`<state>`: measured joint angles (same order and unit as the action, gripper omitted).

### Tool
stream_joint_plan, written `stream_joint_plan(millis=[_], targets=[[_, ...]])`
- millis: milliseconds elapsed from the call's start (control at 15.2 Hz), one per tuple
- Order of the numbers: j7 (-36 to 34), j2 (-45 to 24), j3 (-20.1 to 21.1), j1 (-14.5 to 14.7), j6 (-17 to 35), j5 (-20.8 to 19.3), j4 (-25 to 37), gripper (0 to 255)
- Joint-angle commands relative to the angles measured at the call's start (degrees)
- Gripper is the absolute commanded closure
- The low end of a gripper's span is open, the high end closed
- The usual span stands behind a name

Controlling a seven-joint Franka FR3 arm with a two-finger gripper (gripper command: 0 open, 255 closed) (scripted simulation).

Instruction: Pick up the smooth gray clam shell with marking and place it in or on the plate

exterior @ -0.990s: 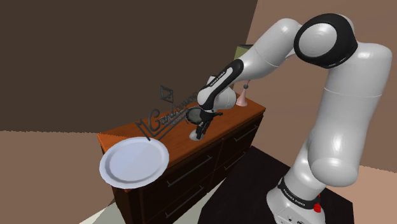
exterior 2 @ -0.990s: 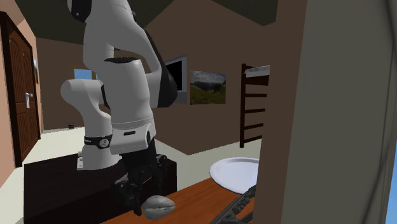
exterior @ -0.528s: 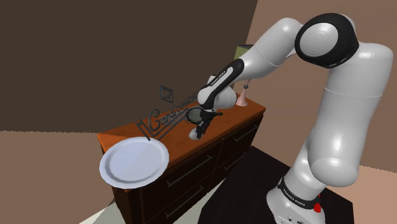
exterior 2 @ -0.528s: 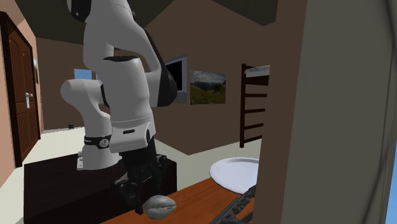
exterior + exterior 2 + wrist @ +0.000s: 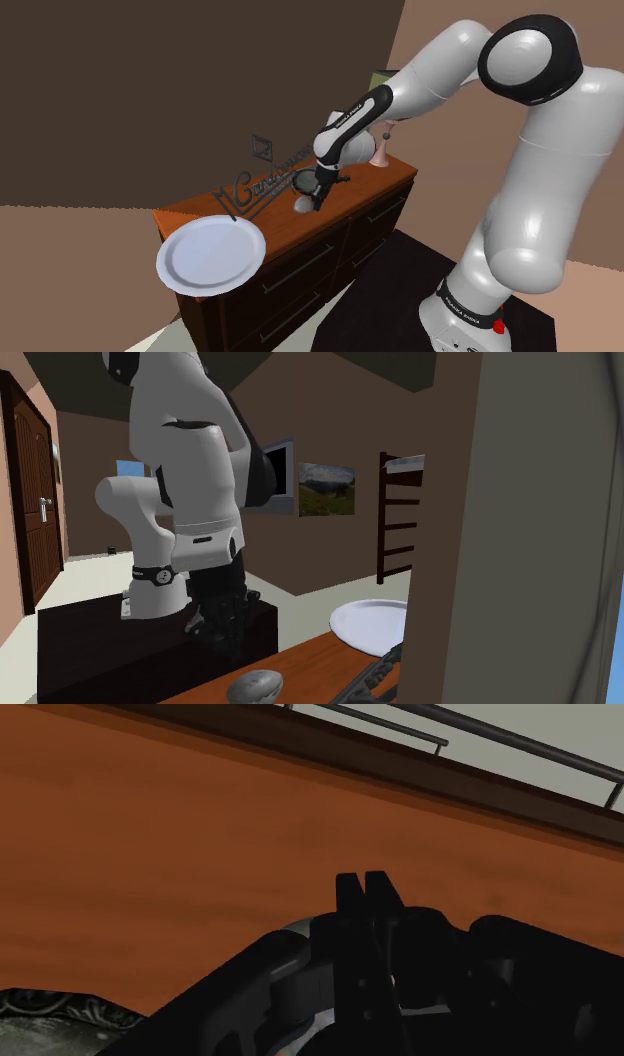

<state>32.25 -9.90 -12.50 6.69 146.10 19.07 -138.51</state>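
Note:
The grey clam shell [image 5: 256,685] lies on the wooden dresser top [image 5: 350,192], just below and beside my gripper [image 5: 228,644]. In the shoulder view the shell [image 5: 302,205] shows as a small grey lump by the gripper [image 5: 317,200]. The two black fingers meet in the wrist view, where the gripper [image 5: 362,884] is shut with nothing between them, above bare wood. The white plate [image 5: 210,255] sits at the dresser's near corner, overhanging its edge, towards the shoulder view's left of the shell. The same plate [image 5: 370,620] shows in the second exterior view.
A dark wire lettering ornament [image 5: 262,180] stands on the dresser between the shell and the plate. A pinkish vase [image 5: 381,152] stands at the far end by the wall. The dresser's drawer fronts with bar handles [image 5: 300,268] face the stand.
The fingers, which held the shell a moment ago, have closed fully together. The shell has slipped out and now lies flatter on the wood. The hand has risen a little.

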Motion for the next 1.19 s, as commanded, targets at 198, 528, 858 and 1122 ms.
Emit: stream_joint_plan(millis=[198, 528, 858, 1122], targets=[[8.85, -0.05, 1.09, -1.83, 2.57, 4.61, -0.06, 0], [28.59, -3.94, 6.02, -6.98, 7.87, 17.68, 1.67, 0], [31.03, -7.71, 7.76, -7.49, 10.28, 20.94, 2.92, 0], [31.03, -7.71, 7.77, -7.49, 10.28, 20.94, 2.92, 0]])
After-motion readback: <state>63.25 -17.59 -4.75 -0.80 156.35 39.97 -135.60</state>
